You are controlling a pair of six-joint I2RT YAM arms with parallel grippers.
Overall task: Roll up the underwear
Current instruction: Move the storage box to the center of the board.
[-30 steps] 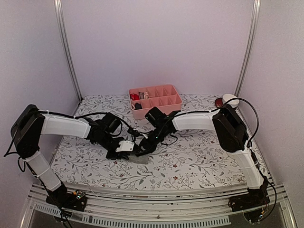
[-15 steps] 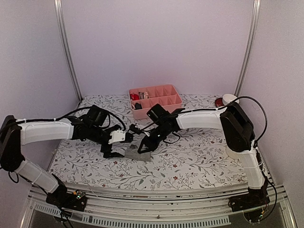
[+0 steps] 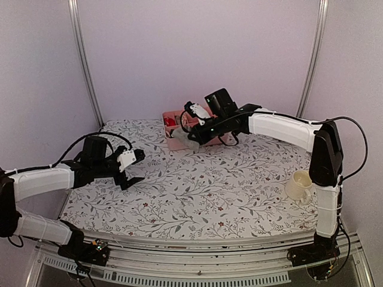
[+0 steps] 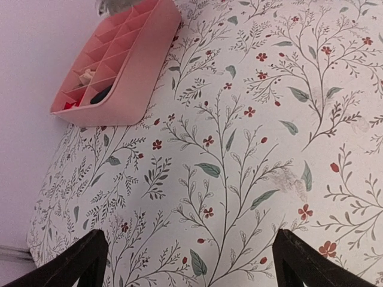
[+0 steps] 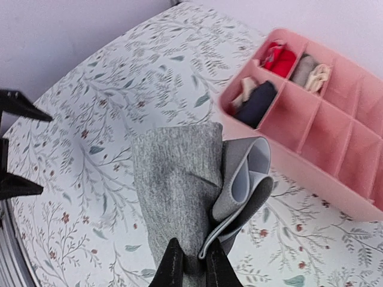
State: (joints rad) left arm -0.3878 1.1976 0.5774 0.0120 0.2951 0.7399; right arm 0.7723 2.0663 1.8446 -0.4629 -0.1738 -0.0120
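Near the surface's point(image 3: 239, 191) far edge, beside the pink tray point(image 5: 323, 179), folded grey underwear point(image 5: 179, 179) in clenched right fingers point(image 5: 170, 266); left fingers point(image 4: 78, 263) released, wide apart.

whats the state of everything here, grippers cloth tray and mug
left gripper: open, empty, above the table
right gripper: shut on the grey underwear
grey underwear: loosely rolled, hanging from the right gripper by the pink tray
pink tray: some compartments at one end filled, others empty
mug: upright on the table
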